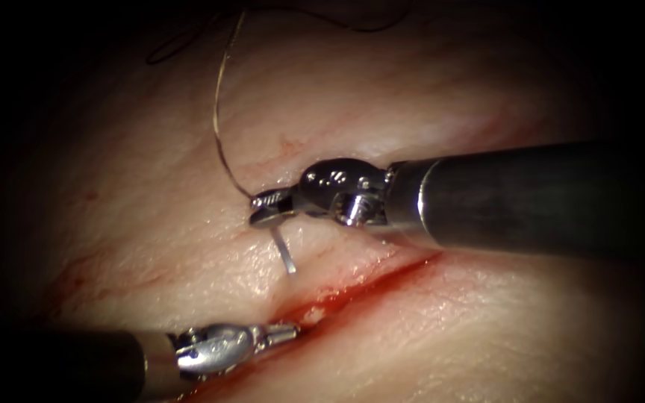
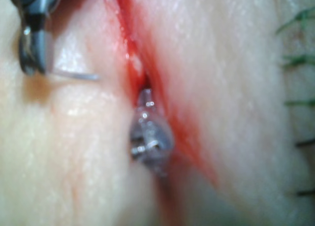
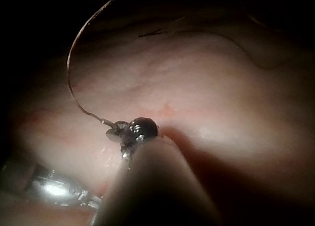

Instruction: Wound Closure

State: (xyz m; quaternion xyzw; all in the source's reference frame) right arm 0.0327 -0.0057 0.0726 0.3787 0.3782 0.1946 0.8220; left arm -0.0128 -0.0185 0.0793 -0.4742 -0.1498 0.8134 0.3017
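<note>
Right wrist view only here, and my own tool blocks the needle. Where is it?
Observer: The right tool grips the needle near its thread end. The free end reaches down to the tissue left of the cut. I can't tell if it's in.
Operator: Left tool?
Observer: The left tool has its tip at the cut's red edge, below the needle. I can't tell if it holds anything.

Right tool (image 1: 270, 207) sits left of the cut (image 1: 360, 287), clamped on the needle (image 1: 285, 250) near its thread (image 1: 222, 112) end. Needle tip against tissue (image 1: 151, 224). Left tool (image 1: 281, 333) nearer, tip in the cut.
</note>
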